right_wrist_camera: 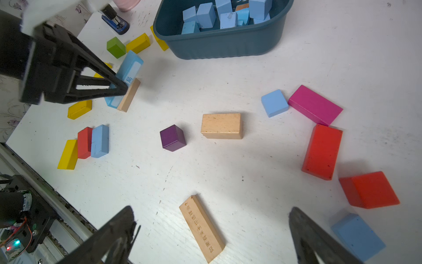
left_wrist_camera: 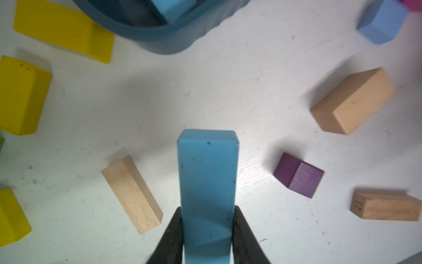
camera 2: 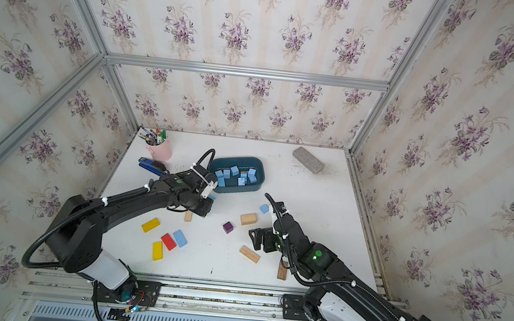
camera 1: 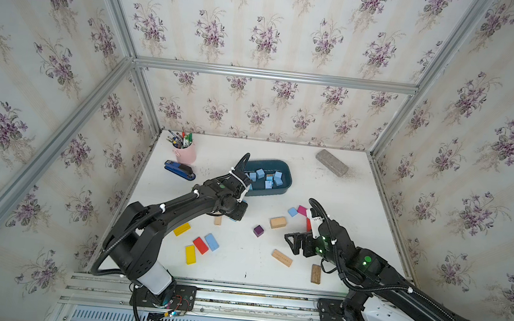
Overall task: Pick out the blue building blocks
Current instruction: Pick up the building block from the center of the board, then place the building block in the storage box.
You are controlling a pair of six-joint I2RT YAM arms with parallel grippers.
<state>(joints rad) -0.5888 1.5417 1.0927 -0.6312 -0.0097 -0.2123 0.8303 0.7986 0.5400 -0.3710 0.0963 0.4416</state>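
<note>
Your left gripper point(left_wrist_camera: 207, 209) pinches a matte light-blue brick point(left_wrist_camera: 206, 169) across its width. It seems lifted just short of the teal tub point(camera 1: 270, 191), free end toward the ribbed wall for a drop inside. Most blue building blocks point(camera 1: 276, 178) lie in the tub. Beyond it, your right gripper point(right_wrist_camera: 212, 214) hangs spread wide, empty, near a square-edged blue cube point(right_wrist_camera: 274, 102).

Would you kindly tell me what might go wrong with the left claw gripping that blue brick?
The left claw holds the blue brick near its middle with both ends sticking out, so it may pivot or slip before reaching the teal bin. The plain wood block lying close beside could get knocked.
</note>
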